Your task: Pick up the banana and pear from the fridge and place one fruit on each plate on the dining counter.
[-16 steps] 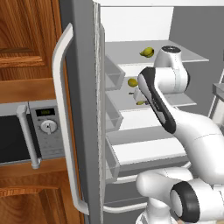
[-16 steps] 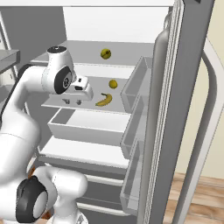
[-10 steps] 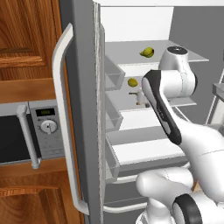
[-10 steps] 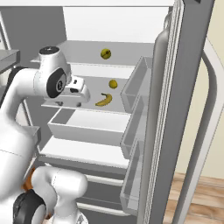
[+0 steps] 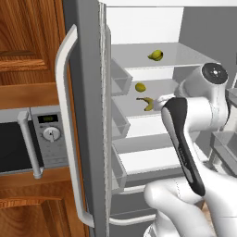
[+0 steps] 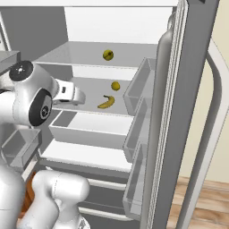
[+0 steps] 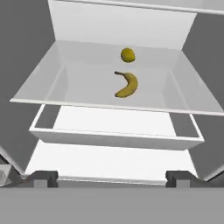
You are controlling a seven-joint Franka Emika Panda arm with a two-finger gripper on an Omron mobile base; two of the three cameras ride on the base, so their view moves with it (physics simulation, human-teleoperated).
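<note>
The fridge (image 5: 152, 28) stands open. On its middle shelf lies the banana (image 7: 127, 84), curved and yellow, also seen in the base views (image 5: 147, 102) (image 6: 106, 102). My gripper (image 7: 111, 178) hovers open and empty in front of that shelf, short of the banana, its tips spread wide. From the right base view the gripper (image 6: 80, 97) sits just left of the banana. The pear (image 5: 156, 55) (image 6: 108, 55) rests on the shelf above. The plates and the dining counter are out of view.
A small round yellow fruit (image 7: 127, 54) lies just behind the banana. A pale drawer (image 7: 113, 140) sits under the shelf. Open doors with bins flank the opening (image 5: 88, 115) (image 6: 179, 112). A microwave (image 5: 46, 139) sits among wood cabinets at the left.
The arm's upper joints have swung outward, away from the fridge's middle, while the hand stays pointed at the middle shelf. The fruits have not moved.
</note>
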